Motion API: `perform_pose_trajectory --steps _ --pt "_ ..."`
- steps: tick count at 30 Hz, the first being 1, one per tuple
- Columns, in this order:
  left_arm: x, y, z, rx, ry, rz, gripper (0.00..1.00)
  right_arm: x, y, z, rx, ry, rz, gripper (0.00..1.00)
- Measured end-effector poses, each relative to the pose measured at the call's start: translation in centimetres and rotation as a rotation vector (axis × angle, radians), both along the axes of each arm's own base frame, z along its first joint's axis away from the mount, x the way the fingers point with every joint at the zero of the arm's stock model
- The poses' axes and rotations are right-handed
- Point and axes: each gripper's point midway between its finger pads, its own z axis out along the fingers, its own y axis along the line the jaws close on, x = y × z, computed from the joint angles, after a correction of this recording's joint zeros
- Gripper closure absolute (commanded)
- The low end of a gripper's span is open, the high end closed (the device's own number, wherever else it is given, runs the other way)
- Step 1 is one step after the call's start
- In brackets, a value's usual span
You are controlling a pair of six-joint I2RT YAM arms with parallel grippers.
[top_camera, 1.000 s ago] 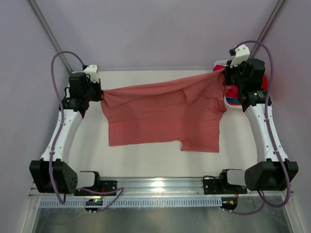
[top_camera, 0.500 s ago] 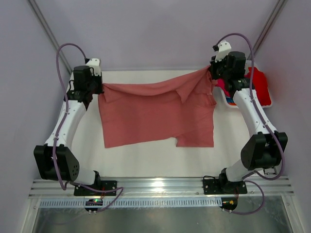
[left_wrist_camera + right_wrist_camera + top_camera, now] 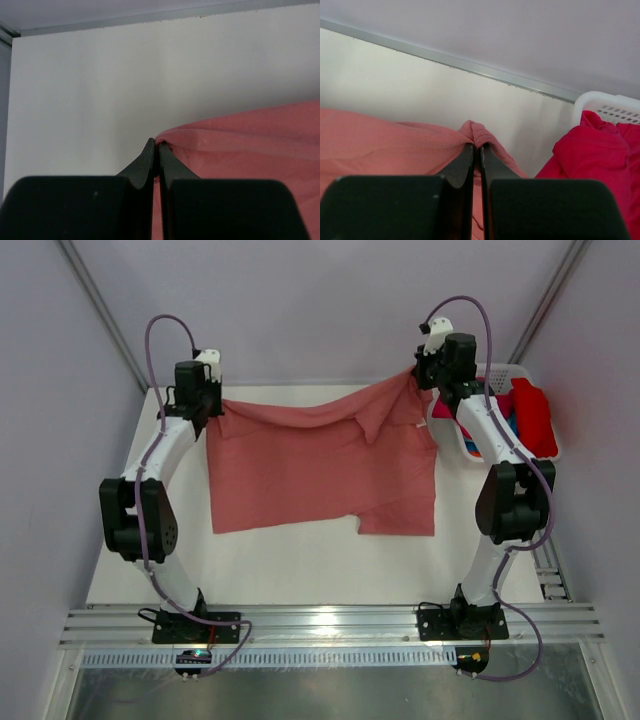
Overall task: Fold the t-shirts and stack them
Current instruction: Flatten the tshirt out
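Observation:
A salmon-pink t-shirt (image 3: pixel 320 465) hangs stretched between both arms across the back of the white table (image 3: pixel 300 560), its lower half lying on the surface. My left gripper (image 3: pixel 213 408) is shut on the shirt's far left corner (image 3: pixel 172 137). My right gripper (image 3: pixel 418 378) is shut on the far right corner, a bunched fold (image 3: pixel 477 131) poking out past the fingertips. More t-shirts, bright red (image 3: pixel 533 418), magenta and blue, are piled in the white basket (image 3: pixel 495 371) at the right; the magenta one (image 3: pixel 600 155) shows in the right wrist view.
The basket's rim (image 3: pixel 610 102) stands close to the right of my right gripper. The back wall (image 3: pixel 320 310) rises just behind both grippers. Metal rails (image 3: pixel 320 622) run along the near edge.
Both grippers have carried the shirt's top edge toward the back of the table, arms stretching out. The shirt slid back with them, and the basket has come into full view.

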Motion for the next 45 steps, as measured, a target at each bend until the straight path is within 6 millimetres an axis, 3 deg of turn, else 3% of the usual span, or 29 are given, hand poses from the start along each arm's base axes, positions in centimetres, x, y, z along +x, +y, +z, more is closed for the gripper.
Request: perform_pose_trajectory --steps 12,20,25,29,34,42,43,45 --pt "8.4 0.2 -3.6 0.030 -0.024 0.042 1.00 4.4 -0.4 -2.9 -0.046 -0.009 -0.019 0.97" --pt "12.3 0.5 -7.0 0.068 -0.033 0.067 1.00 7.8 -1.5 -6.2 -0.120 -0.003 -0.062 0.97" --pt "13.6 0.3 -9.1 0.085 -0.031 0.084 1.00 9.8 -2.1 -8.8 -0.148 0.011 -0.098 0.97" --pt "13.9 0.2 -10.8 0.103 -0.017 0.104 1.00 10.1 -2.5 -10.5 -0.160 0.037 -0.114 0.97" --pt "14.2 0.6 -12.2 0.120 -0.016 0.133 0.99 10.7 -2.8 -11.4 -0.167 0.038 -0.132 0.96" --pt "16.2 1.0 -11.4 0.133 -0.077 0.167 0.97 11.2 -3.2 -11.4 -0.175 0.024 -0.156 0.96" --pt "16.5 1.1 -11.2 0.134 -0.090 0.171 0.96 11.3 -3.2 -11.3 -0.174 0.020 -0.158 0.89" --pt "17.0 1.2 -10.8 0.138 -0.109 0.182 0.91 11.7 -3.2 -10.9 -0.173 0.005 -0.164 0.87"
